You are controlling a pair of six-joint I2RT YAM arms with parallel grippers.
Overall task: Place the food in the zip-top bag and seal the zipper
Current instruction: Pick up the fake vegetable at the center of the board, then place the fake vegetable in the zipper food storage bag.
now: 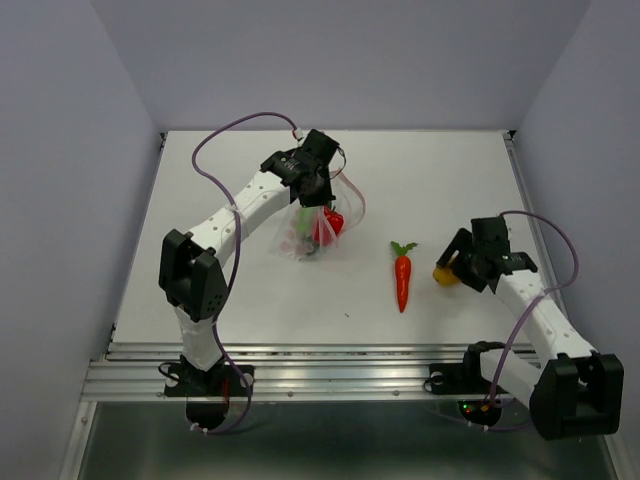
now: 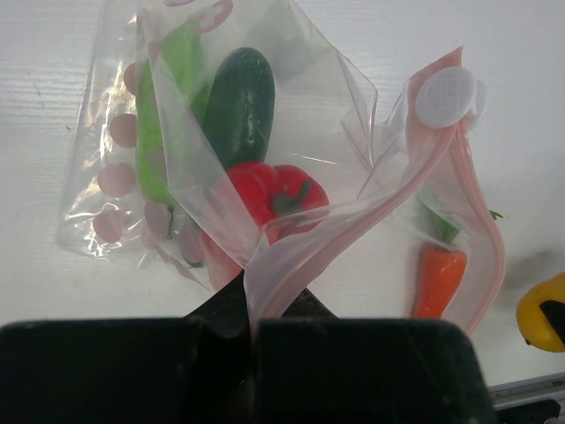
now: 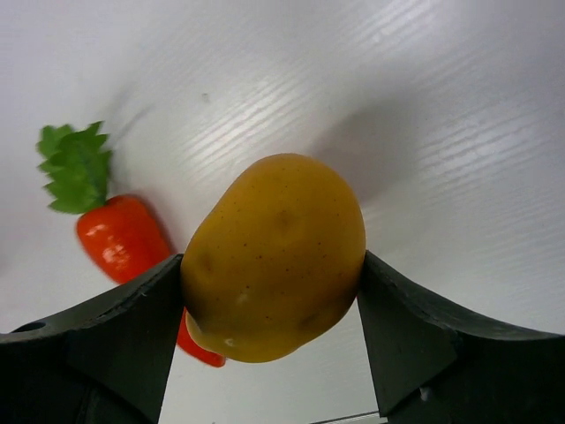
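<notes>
Left pincer (image 2: 254,314) tight on bag (image 2: 322,88) — right pincer (image 3: 272,296) tight on yellow vegetable (image 3: 274,243), carrot (image 3: 119,234) half-hidden.

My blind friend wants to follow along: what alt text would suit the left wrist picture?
The left gripper pinches the pink zipper strip of a clear pink-dotted zip-top bag that holds a dark green cucumber, a light green pepper and a red bell pepper. Beyond it, a carrot lies on the table, a yellow vegetable at the right edge.
</notes>
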